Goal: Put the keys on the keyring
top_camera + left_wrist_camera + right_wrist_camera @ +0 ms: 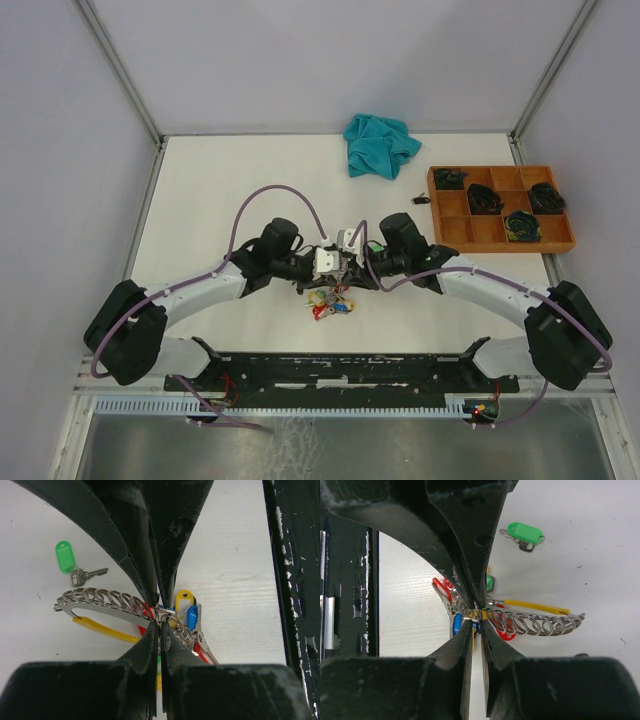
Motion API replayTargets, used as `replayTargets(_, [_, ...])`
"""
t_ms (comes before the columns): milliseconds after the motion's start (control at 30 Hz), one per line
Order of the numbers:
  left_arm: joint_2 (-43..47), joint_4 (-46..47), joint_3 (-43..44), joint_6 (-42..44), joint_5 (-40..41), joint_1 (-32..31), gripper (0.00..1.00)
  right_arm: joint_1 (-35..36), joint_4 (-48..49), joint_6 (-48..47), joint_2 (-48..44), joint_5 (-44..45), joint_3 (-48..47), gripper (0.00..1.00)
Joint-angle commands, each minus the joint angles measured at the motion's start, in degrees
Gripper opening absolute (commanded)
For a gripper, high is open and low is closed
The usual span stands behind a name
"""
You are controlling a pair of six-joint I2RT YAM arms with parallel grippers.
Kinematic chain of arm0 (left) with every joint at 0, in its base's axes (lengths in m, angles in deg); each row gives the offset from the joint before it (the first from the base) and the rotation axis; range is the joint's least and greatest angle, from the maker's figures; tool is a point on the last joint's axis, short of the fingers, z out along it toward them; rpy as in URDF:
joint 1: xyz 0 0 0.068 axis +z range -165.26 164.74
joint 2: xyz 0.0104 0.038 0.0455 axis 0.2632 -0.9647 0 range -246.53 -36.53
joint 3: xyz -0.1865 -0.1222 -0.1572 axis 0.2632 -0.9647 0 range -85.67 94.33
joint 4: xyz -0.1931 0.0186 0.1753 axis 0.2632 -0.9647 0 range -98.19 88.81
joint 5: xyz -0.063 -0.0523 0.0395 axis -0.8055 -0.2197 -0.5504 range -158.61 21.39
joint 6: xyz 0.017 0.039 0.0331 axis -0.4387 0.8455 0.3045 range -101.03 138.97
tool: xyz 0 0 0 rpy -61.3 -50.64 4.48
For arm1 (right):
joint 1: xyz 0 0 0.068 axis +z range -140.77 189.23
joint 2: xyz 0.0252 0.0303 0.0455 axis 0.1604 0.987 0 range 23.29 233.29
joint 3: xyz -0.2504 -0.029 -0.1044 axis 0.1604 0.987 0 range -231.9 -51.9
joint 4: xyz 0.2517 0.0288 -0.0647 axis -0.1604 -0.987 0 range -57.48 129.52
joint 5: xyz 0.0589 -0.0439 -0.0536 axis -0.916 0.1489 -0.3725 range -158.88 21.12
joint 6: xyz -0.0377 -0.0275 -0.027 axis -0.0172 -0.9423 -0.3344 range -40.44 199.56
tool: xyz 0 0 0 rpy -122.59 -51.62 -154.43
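At the surface's (220,200) near middle, the left pincer (159,611) clenches the keyring (100,599) by its bunched keys (187,616); the right pincer (477,612) flanks it, grip unclear; only wrist views fully reveal a loose green-tagged key (75,569)

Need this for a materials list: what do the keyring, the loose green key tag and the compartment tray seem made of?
The keyring: shiny silver metal wire, glinting along its loops. The green key tag: likely plastic, smooth, glossy, evenly coloured. The tray: probably wood, matte orange-brown; grain too small to see.
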Motion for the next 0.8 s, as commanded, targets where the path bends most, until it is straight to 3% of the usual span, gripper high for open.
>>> replayTargets(0, [0.2,4.3,1.8,-1.7,-0.5,-0.9,0.03,2.3,1.7,-4.9,-2.7,-0.8,-1.4,0.2])
replayTargets(300, [0.4,5.4,1.2,-2.1,-0.4,-0.8,0.03,0.8,0.8,-3.8,-7.9,1.0,2.6,0.33])
replayTargets(767, [0.6,6.2,0.8,-2.6,-1.2,-0.7,0.03,-0.9,6.2,-0.5,-11.0,2.1,8.4,0.34])
